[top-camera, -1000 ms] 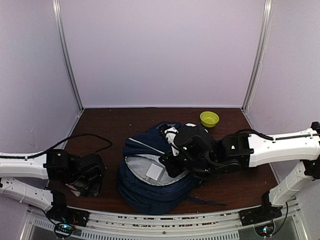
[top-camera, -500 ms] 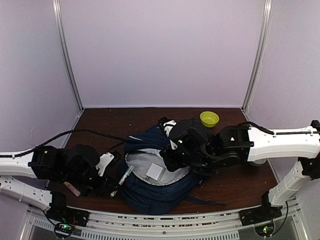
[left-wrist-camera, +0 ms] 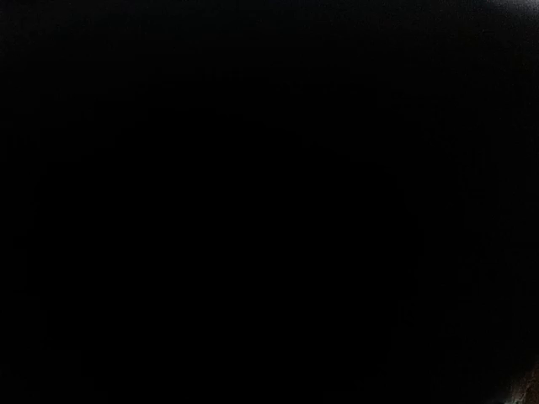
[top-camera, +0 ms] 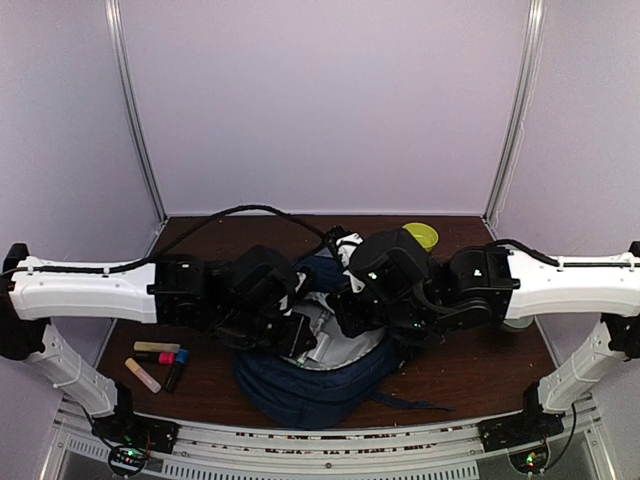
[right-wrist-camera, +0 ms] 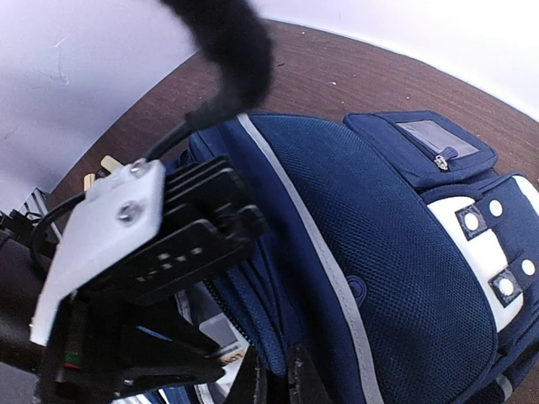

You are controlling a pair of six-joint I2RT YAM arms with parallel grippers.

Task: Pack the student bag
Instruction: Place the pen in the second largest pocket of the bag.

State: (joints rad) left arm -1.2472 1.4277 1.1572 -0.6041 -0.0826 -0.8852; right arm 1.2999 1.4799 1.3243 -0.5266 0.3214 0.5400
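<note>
1. Lavender booth walls, dark brown bench [top-camera: 200, 240]; student bag [top-camera: 300, 395] lay centre, near the front edge, mouth unzipped and facing up.
2. Left pincer [top-camera: 298, 335] was buried in the mouth, tips hidden. Its wrist view was solid black, which fits being inside. Jaws were pressed nearly together; couldn't tell what they pinched, if anything.
3. Right pincer [right-wrist-camera: 276, 383] was clamped on the bag's zipper rim, likely holding the mouth open so the left one had room.
4. Some grey lining [top-camera: 335, 345] showed between the two arms.
5. Loose pens and markers [top-camera: 160, 362] sat on the bench left of the bag, presumably next to go in. Small yellow bowl [top-camera: 424, 235] sat behind the right arm, apart from the bag.
</note>
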